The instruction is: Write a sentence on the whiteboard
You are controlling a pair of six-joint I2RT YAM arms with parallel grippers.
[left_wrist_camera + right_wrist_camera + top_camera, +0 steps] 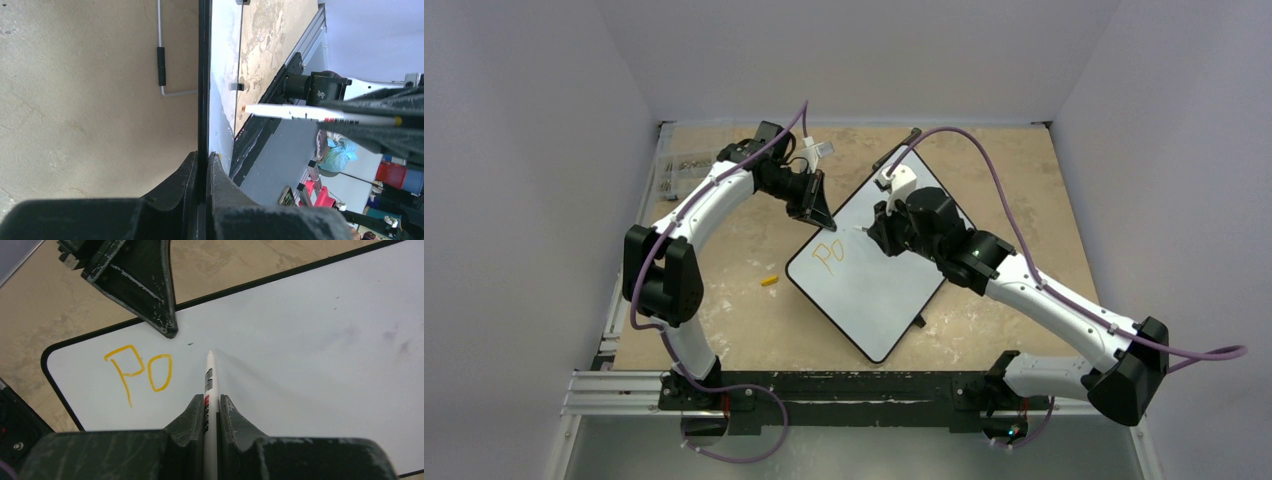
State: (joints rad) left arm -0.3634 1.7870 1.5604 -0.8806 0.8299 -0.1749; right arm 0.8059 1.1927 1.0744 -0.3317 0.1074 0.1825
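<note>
The whiteboard (879,270) lies tilted in the middle of the table, white with a thin black frame. Orange-yellow letters "Po" (830,257) are on its left part, the only piece of the sentence showing; they also show in the right wrist view (142,371). My left gripper (821,212) is shut on the board's upper left edge (204,100). My right gripper (876,232) is shut on a white marker (209,390), whose tip sits just right of the "o", at or just above the board (310,360). The marker also shows in the left wrist view (300,112).
A small yellow cap (769,281) lies on the table left of the board. A black-handled metal rod (896,148) lies beyond the board's far corner. A tray of small parts (679,170) sits at the far left edge. Grey walls close in on three sides.
</note>
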